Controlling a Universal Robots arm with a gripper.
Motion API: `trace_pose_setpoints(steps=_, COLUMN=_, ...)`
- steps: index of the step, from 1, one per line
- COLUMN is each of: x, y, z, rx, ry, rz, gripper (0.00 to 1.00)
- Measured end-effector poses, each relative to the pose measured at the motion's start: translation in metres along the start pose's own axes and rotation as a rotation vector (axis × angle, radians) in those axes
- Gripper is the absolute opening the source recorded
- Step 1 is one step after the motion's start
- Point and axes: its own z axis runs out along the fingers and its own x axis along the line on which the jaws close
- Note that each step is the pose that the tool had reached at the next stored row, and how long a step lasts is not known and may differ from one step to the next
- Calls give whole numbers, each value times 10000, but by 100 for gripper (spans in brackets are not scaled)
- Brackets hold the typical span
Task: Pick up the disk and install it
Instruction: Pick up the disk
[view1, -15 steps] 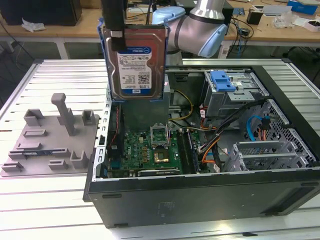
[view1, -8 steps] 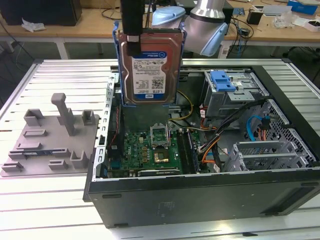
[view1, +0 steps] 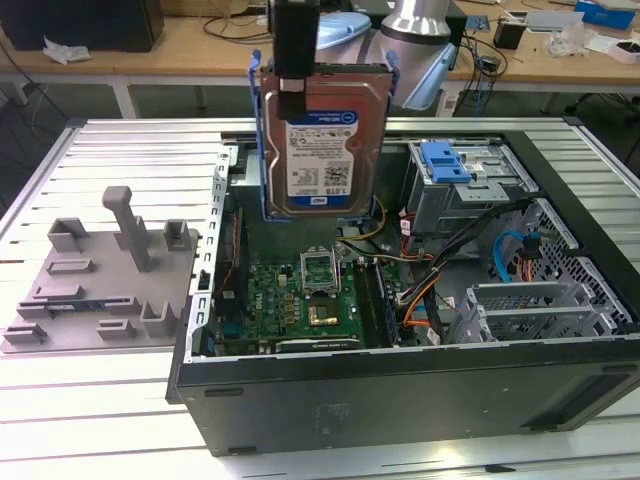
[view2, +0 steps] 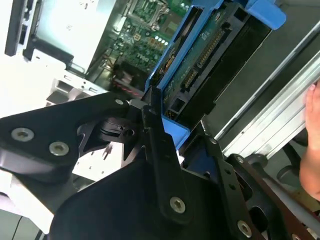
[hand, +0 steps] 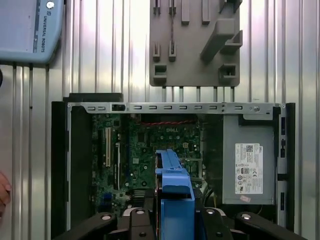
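The disk (view1: 325, 150), a silver hard drive with a white-and-blue label in a blue carrier frame, hangs upright above the open computer case (view1: 400, 395). It sits over the case's far side, above the motherboard (view1: 300, 300). My gripper (view1: 292, 98) comes down from above and is shut on the disk's top edge, one black finger lying across its labelled face. In the second wrist view the disk (view2: 210, 55) runs away from my fingers (view2: 160, 145), circuit side showing. In the first wrist view the blue frame of the disk (hand: 175, 187) stands edge-on over the motherboard (hand: 150, 145).
A grey fixture plate (view1: 100, 275) with posts lies on the slatted table at the exterior view's left. Inside the case are a drive cage with a light-blue latch (view1: 445, 160), cables and a grey power supply (hand: 248, 167). A person's hand (view2: 312, 145) shows beside the table.
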Motion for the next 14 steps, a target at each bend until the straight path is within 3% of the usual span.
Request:
trace_pose_setpoints(steps=10, x=226, y=-294, z=0, rx=0, ry=-1, rz=-1, gripper=37)
trace_pose_setpoints(steps=14, x=359, y=-434, z=1, rx=0, ry=-1, rz=0, gripper=37)
